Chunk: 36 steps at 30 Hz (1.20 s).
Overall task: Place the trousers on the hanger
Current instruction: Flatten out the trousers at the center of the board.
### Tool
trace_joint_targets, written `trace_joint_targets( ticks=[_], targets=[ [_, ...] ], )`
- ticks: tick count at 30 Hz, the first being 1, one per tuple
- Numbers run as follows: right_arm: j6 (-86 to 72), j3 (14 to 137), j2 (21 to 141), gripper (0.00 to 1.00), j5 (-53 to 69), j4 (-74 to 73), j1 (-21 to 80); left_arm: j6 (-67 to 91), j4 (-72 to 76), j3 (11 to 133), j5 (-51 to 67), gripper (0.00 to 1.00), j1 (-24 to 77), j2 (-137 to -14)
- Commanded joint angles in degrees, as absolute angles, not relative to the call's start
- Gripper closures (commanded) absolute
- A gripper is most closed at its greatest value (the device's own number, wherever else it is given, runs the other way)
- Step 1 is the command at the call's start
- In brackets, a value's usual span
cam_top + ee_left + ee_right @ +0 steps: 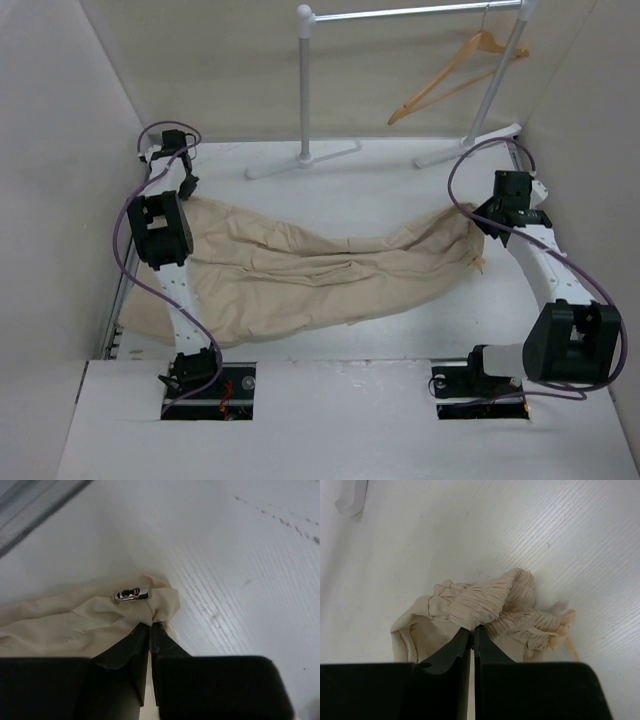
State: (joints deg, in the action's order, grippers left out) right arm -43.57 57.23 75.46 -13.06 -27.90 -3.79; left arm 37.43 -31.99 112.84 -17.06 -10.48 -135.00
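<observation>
**Both ends of the trousers [320, 270] pinched on the desk [390, 190]**

The trousers are spread crumpled across the desk between the two arms. One corner, beside a small metal clasp [131, 595], is pinched by the left tool [150, 626], which is pressed together on the cloth. The gathered elastic end is gripped likewise by the right tool [472, 628]. The hanger [455, 75] is hung on the white rail [400, 12], well apart from the trousers.

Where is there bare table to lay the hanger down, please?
Bare table lies between the trousers and the rail feet, and near right, between trousers and the right arm's base. The middle is crowded: trousers span from left hand to right hand.
</observation>
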Motion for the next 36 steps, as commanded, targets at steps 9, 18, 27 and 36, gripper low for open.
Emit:
trace_joint_targets(
  ticks=[9, 18, 27, 36],
  targets=[
    [-38.67, 66.80, 59.35, 1.00, -17.49, -26.89, -3.12, 43.76, -23.03, 90.46, -24.51, 0.98, -12.35, -92.85],
    [-39.37, 59.33, 38.60, 1.00, -22.82, -40.41, -4.27, 48.25, -26.36, 77.35, -25.67, 0.98, -19.28, -73.58],
    [-39.99, 57.50, 31.28, 1.00, -25.49, -49.15, -1.89, 47.11, -27.43, 75.33, -26.20, 0.97, -21.05, -72.68],
    [-41.13, 61.51, 65.96, 1.00, -17.58, -23.93, -10.85, 46.05, -25.40, 85.06, -26.11, 0.97, -16.40, -91.90]
  ],
)
